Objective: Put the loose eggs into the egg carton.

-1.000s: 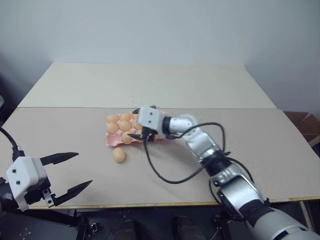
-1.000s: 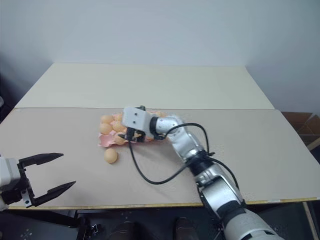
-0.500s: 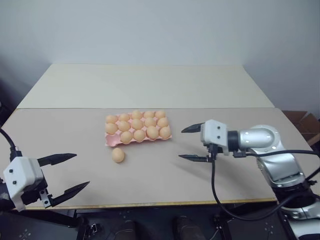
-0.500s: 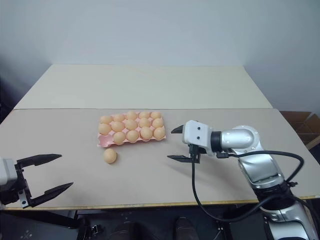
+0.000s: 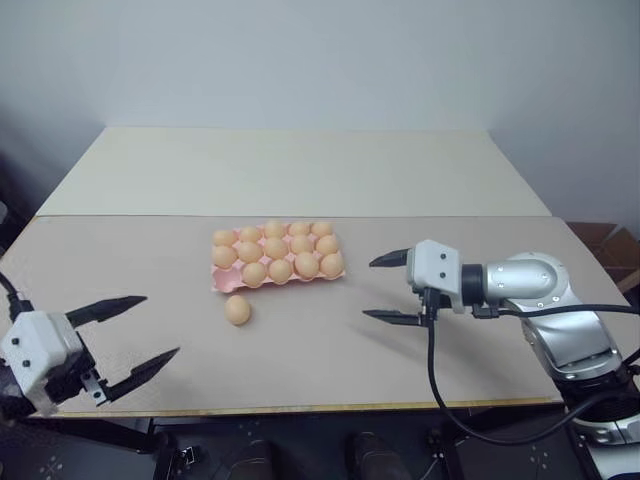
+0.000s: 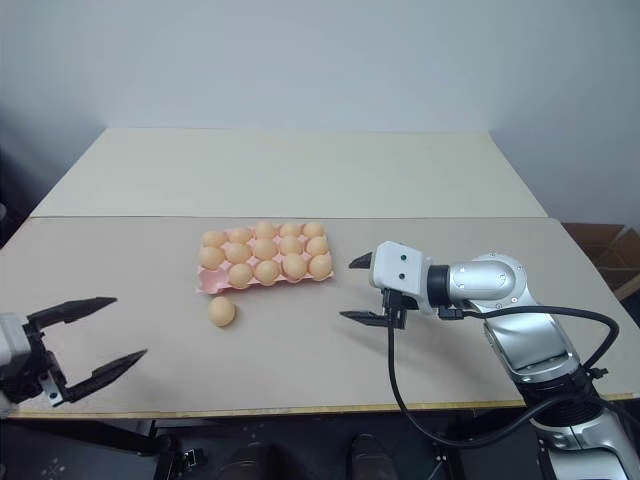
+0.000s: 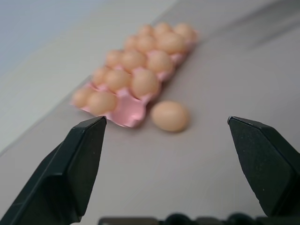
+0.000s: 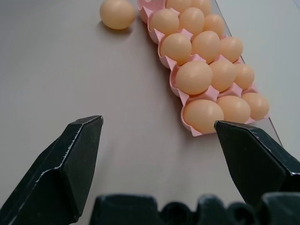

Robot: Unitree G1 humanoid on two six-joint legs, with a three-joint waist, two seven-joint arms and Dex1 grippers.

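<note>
The pink egg carton (image 5: 222, 281) lies mid-table with several light-brown eggs in its cups. One loose egg (image 5: 237, 310) rests on the table just in front of the carton's left end, touching nothing. My right gripper (image 5: 369, 289) hovers open and empty to the right of the carton, pointing left toward it. Low at the table's front-left corner, my left gripper (image 5: 161, 324) is open and empty, aimed at the loose egg (image 7: 170, 116). In the right wrist view the carton (image 8: 194, 131) runs away between the fingers, with the loose egg (image 8: 117, 13) to the left of its far end.
The work surface is a tan board (image 5: 300, 350); a paler tabletop (image 5: 290, 170) stretches behind it. A black cable (image 5: 432, 370) hangs from my right wrist over the front edge. A cardboard box (image 5: 610, 245) stands past the table's right side.
My right gripper has drawn back from over the carton, moving right and toward the front edge, then held still. The carton's eggs are now uncovered. The left gripper has hardly moved.
</note>
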